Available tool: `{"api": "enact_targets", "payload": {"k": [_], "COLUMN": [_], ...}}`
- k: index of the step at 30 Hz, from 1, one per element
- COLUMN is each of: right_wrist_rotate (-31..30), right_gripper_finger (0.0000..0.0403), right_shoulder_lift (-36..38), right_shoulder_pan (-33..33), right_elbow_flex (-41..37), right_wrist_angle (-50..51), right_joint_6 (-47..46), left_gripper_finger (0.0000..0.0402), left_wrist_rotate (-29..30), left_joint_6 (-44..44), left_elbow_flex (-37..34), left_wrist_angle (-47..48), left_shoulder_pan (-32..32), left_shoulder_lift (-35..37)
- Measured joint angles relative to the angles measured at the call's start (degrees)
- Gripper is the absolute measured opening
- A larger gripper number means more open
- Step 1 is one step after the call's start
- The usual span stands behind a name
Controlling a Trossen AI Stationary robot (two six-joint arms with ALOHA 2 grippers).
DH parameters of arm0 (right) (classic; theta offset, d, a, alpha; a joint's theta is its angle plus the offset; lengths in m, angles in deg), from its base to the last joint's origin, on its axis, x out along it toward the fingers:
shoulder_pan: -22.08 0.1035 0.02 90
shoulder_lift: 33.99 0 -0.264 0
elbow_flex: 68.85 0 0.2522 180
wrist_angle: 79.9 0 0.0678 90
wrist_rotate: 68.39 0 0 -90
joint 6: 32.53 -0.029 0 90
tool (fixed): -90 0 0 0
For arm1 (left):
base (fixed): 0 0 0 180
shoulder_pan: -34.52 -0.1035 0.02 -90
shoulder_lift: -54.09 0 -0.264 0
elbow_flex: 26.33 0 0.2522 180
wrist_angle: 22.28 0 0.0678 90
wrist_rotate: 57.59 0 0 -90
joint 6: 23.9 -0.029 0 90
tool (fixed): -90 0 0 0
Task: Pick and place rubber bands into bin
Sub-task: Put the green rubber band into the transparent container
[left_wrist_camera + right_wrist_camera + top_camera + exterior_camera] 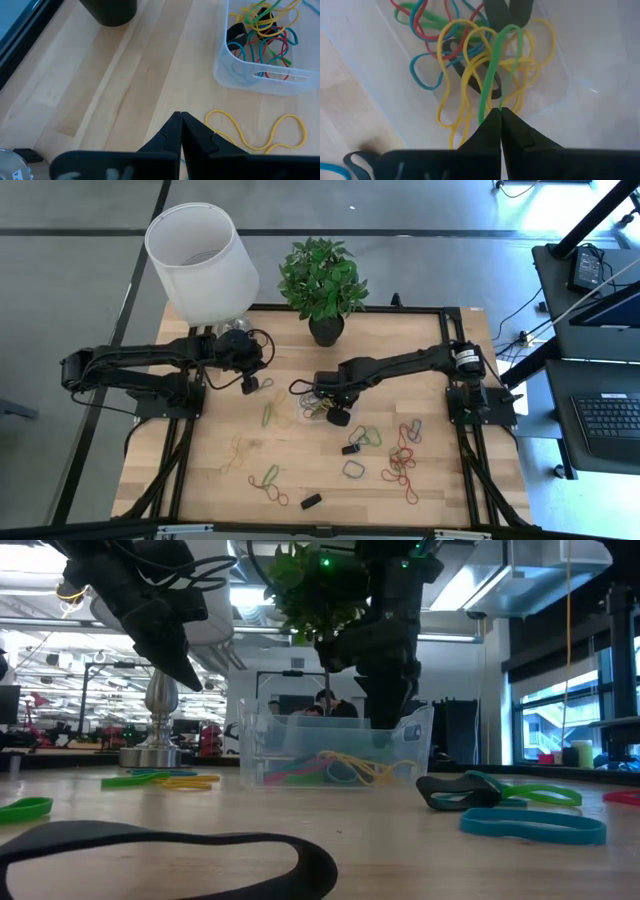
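The bin [555,75] is a clear plastic tub in the middle of the table, also seen as the bin [308,412] from above and as the bin [335,750] in the low view. It holds several yellow, red, blue and green rubber bands [265,30]. My right gripper [500,114] points down over the bin, shut on a green rubber band [492,70]. My left gripper [180,119] waits shut, above the table to the left of the bin. A yellow band [260,132] lies flat on the wood under it. My right gripper pinches one end of the green band's loop [498,106] between its two fingertips, from above with the fingers pointing down. The band hangs slack below the fingers as a long narrow loop. Its lower end [511,29] reaches down among the bands in the bin.
Loose rubber bands lie spread over the near half of the table: a cluster at the right [400,455] and some at the left [268,480]. A potted plant [326,328] and a white lampshade [200,260] stand at the far edge.
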Motion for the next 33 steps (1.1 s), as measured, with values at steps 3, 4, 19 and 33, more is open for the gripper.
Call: {"api": "enact_targets", "payload": {"k": [3, 4, 19, 33], "right_wrist_rotate": [2.6, 2.7, -0.5, 5.9], "right_gripper_finger": [0.0, 0.0, 0.0, 0.0], "right_shoulder_lift": [0.0, 0.0, -0.4, -0.4], "right_shoulder_pan": [0.0, 0.0, -2.6, -4.9], "right_elbow_flex": [0.0, 0.0, -0.1, -6.3], "right_wrist_angle": [0.0, 0.0, -9.1, -12.7], "right_joint_6": [-0.2, -0.1, 10.4, 9.0], "left_gripper_finger": [0.0003, 0.0003, 0.0003, 0.0003], "left_wrist_rotate": [0.0, 0.0, 0.0, 0.0], "left_joint_6": [0.0, 0.0, 0.5, 0.6], "left_elbow_flex": [0.0, 0.0, 0.0, 0.0], "left_wrist_angle": [0.0, 0.0, 0.0, 0.0], "left_shoulder_pan": [0.0, 0.0, 0.0, 0.0], "left_shoulder_lift": [0.0, 0.0, 0.0, 0.0]}}
